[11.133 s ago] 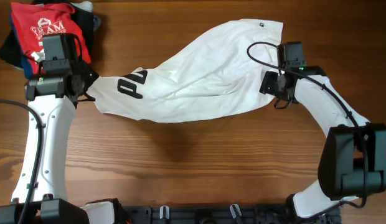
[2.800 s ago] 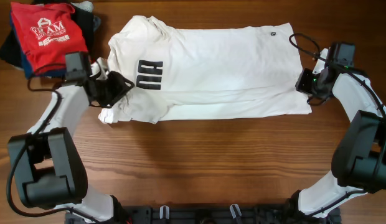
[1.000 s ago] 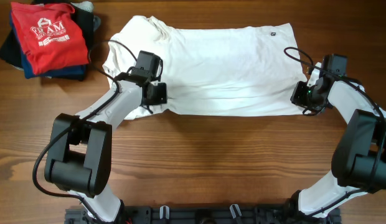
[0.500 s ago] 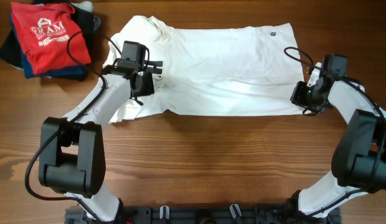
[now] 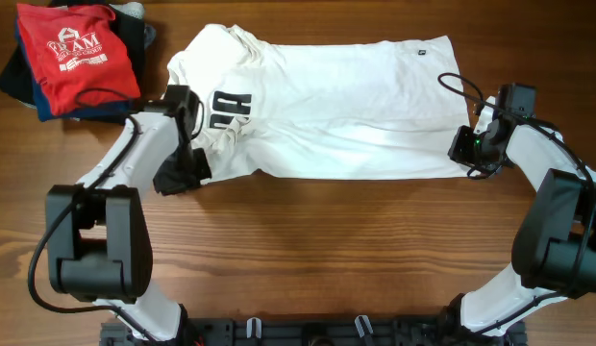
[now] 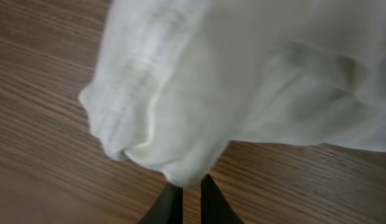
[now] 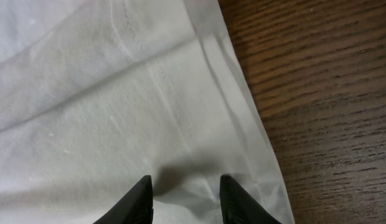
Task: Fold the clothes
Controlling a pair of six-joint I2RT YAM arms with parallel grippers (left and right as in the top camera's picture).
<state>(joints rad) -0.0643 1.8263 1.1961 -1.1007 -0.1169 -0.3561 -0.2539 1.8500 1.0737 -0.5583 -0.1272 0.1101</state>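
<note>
Overhead: the white T-shirt (image 5: 346, 106) lies spread on the wooden table (image 5: 308, 250), its black lettering (image 5: 229, 108) near its left end. The left gripper (image 5: 180, 176) sits at the shirt's lower left corner, and the right gripper (image 5: 468, 147) at the shirt's right edge. A red T-shirt (image 5: 72, 53) on dark garments (image 5: 19, 85) lies off the shirt's left end.

Left wrist: the fingers (image 6: 170, 202) are nearly together, nipping a bunched fold of the shirt.

Right wrist: the fingertips (image 7: 140, 199) stand apart, resting on the shirt beside its hemmed edge and clamping nothing.
</note>
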